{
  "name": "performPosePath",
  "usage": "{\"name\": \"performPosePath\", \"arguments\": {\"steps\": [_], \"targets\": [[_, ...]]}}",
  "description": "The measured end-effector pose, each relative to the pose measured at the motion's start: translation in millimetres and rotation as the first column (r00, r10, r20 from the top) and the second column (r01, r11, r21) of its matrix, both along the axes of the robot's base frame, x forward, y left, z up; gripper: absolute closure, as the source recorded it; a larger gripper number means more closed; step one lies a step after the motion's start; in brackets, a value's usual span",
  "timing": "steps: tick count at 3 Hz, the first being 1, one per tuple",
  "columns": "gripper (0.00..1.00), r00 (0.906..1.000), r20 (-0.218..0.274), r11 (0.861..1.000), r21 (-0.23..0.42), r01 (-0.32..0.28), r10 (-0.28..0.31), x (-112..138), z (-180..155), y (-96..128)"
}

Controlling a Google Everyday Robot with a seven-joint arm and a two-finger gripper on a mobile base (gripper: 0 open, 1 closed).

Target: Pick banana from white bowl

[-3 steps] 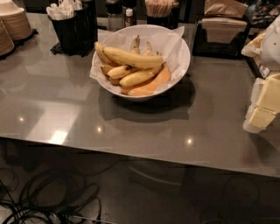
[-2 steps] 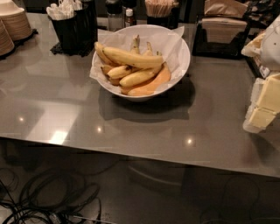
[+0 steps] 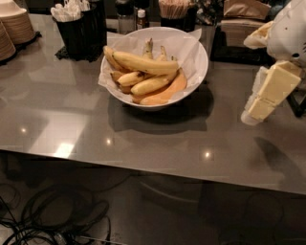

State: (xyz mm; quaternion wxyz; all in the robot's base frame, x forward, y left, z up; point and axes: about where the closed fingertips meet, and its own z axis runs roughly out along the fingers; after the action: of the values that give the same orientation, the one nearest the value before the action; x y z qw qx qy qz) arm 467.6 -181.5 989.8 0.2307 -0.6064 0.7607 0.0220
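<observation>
The white bowl (image 3: 193, 72) stands on the grey counter at the back middle, lined with crinkled white paper. The banana (image 3: 143, 63), long and plain yellow, lies across the top of the pile in it. Shorter yellow bananas (image 3: 148, 86) and a paler orange-tinted one (image 3: 165, 93) lie beneath. My gripper (image 3: 265, 98), cream-coloured, hangs at the right edge of the view, well to the right of the bowl and above the counter, with nothing seen in it.
Stacks of tan paper bowls (image 3: 14, 28) stand at the back left. A black holder with white utensils (image 3: 79, 26), bottles (image 3: 138, 16), a cup of sticks (image 3: 174, 12) and a napkin box (image 3: 241, 21) line the back. Cables (image 3: 48, 220) lie on the floor below the counter's front edge.
</observation>
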Motion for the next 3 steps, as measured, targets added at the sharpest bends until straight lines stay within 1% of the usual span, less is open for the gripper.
{"name": "performPosePath", "arguments": {"steps": [1, 2, 3], "targets": [[0.0, 0.9934, 0.014, 0.976, 0.183, -0.114, 0.114, 37, 21, 55], [0.0, 0.9919, 0.044, 0.969, 0.21, -0.126, 0.119, 42, 36, 60], [0.0, 0.9942, 0.044, 0.971, 0.213, -0.105, 0.098, 42, 35, 58]]}}
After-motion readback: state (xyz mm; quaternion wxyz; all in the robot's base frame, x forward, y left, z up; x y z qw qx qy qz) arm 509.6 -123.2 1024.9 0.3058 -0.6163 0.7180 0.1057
